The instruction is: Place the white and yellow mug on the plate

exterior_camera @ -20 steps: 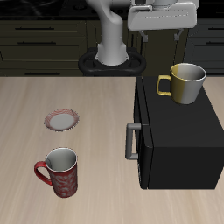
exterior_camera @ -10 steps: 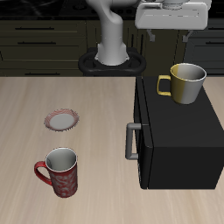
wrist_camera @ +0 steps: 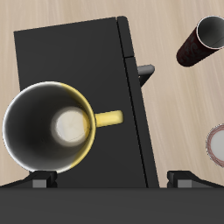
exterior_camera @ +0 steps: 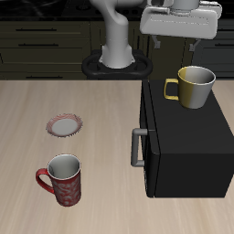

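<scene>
The white and yellow mug (exterior_camera: 195,87) stands upright on top of a black box (exterior_camera: 187,146), its handle pointing toward the plate's side. In the wrist view the mug (wrist_camera: 48,127) shows from straight above, with a pale inside and a yellow handle. The plate (exterior_camera: 64,123) lies flat on the wooden table, away from the box; its edge shows in the wrist view (wrist_camera: 216,144). My gripper (exterior_camera: 179,38) hangs open and empty well above the mug, slightly farther back. Its fingertips (wrist_camera: 39,180) show wide apart in the wrist view.
A red patterned mug (exterior_camera: 62,179) stands near the table's front edge, in front of the plate; it also shows in the wrist view (wrist_camera: 206,42). The black box has a grey handle (exterior_camera: 137,148) on its side. The robot's base (exterior_camera: 115,62) stands at the back.
My gripper has shifted sideways, from beside the box's edge to more nearly above the mug. The mugs and the plate have not moved.
</scene>
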Controlling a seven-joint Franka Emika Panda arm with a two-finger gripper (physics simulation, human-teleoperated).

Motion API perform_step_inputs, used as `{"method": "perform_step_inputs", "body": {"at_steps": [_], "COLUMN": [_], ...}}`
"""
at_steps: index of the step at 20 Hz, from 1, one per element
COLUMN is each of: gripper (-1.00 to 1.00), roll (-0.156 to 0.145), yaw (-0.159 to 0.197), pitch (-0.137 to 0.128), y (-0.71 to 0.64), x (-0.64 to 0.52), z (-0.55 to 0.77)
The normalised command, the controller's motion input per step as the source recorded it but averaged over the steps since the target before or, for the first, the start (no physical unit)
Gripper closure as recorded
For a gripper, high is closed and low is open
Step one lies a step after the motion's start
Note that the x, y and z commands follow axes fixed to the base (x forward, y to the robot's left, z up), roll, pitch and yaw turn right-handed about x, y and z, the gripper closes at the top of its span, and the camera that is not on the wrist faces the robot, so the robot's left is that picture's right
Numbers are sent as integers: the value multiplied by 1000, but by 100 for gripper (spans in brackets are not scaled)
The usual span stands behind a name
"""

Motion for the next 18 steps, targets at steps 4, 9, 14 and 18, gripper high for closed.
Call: {"method": "perform_step_inputs", "body": {"at_steps": [4, 9, 14, 18], "gripper": [-100, -100, -100, -100], "roll": [15, 5, 11, 33], "yaw": [-27, -5, -30, 9], "pitch": [1, 9, 33, 22], "y": [-86, -3, 38, 111], "x": [132, 120, 133, -4], "z": [-113, -118, -169, -261]}}
